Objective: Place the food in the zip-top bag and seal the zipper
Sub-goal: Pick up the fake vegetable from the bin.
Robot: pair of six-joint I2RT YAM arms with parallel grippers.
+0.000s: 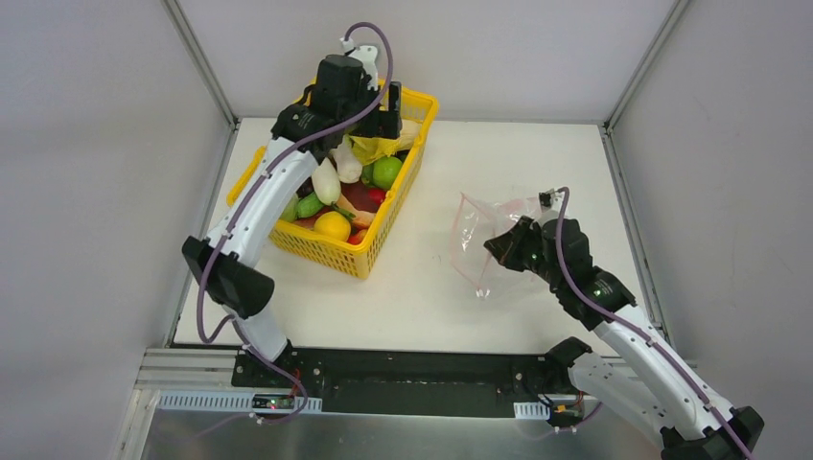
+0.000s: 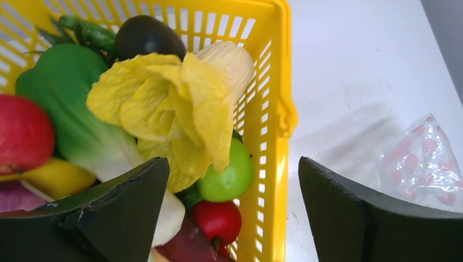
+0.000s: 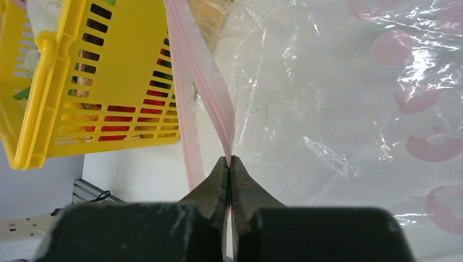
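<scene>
L gripper (image 2: 232, 164) hangs over the far end of the basket (image 2: 273, 82), jaws wide apart, nothing btw them and nothing held. Straight ahead of its tips is the yellow cabbage (image 2: 164, 103), on top of the pile and untouched. Just under the cabbage, toward the R finger, is the lime (image 2: 229, 177), w/ a small red veg (image 2: 218, 218) below it. Off the L finger's side are the greens (image 2: 60, 98), w/ the apple (image 2: 22, 134) further out at the frame edge. Beyond the cabbage, a dark round piece (image 2: 147, 35) sits against the basket's end wall. In the wrist view the basket's side wall runs btw the two fingers, so the R finger is over bare table (image 2: 349, 65).

R gripper (image 3: 230, 159) is well apart from the basket, jaws closed tight, tips pinching the zipper (image 3: 202, 82). The pink strip runs straight away from the tips, toward the basket. A second, paler strip passes just L of the tips, outside the jaws. Bag (image 3: 338, 109) spreads ahead and to the R of the jaws: clear, crinkled, pink dots, hanging from the jaws.
</scene>
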